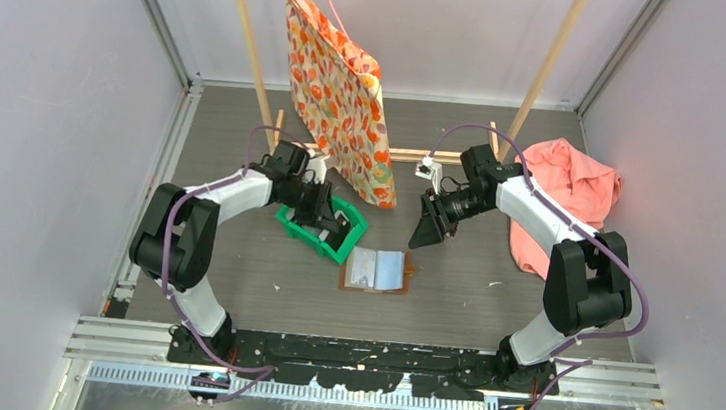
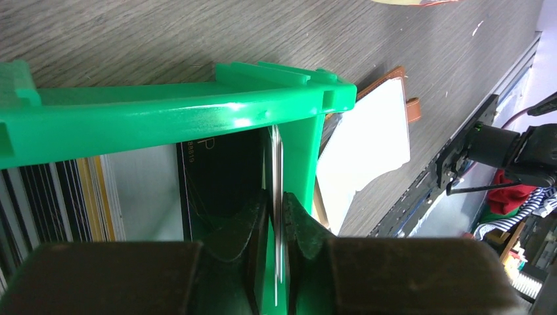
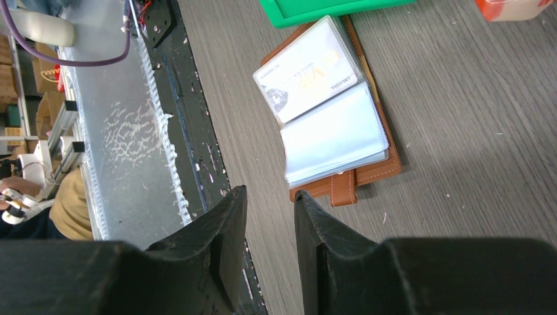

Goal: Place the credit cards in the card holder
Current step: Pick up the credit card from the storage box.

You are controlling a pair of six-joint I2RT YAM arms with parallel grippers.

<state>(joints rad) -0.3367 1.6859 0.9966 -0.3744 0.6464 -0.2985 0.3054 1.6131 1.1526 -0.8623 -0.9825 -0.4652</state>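
Reaching down into the green plastic bin (image 1: 301, 234), the left gripper (image 2: 277, 213) has its fingers, still partly open, around a single credit card (image 2: 278, 157). In the left wrist view the card shows only as a thin pale edge, upright between the two dark fingers (image 2: 246, 226). It stands close against the bin's end wall, at the end nearest the card holder (image 1: 378, 269). Beside it inside the bin is a black card (image 2: 223, 174) with pale print along one edge. Farther along, a stack of cards (image 2: 59, 190) shows black, yellow and white edges.

The bin sits left of the middle of the table (image 1: 500, 309). The card holder lies open and flat near the table's centre, just beside the bin's near right corner and on the side toward the near edge. Brown leather frames its clear plastic sleeves, and one sleeve holds a pale card (image 3: 309, 75) with gold lettering. A short leather strap (image 3: 343, 190) sticks out from the holder's edge.

The right gripper (image 3: 270, 197) hangs above the table to the right of the holder, released, its jaws partly apart and touching nothing.

Toward the far edge an orange floral cloth (image 1: 340, 92) hangs from a hanger. A pink garment (image 1: 567, 180) lies crumpled by the right edge.
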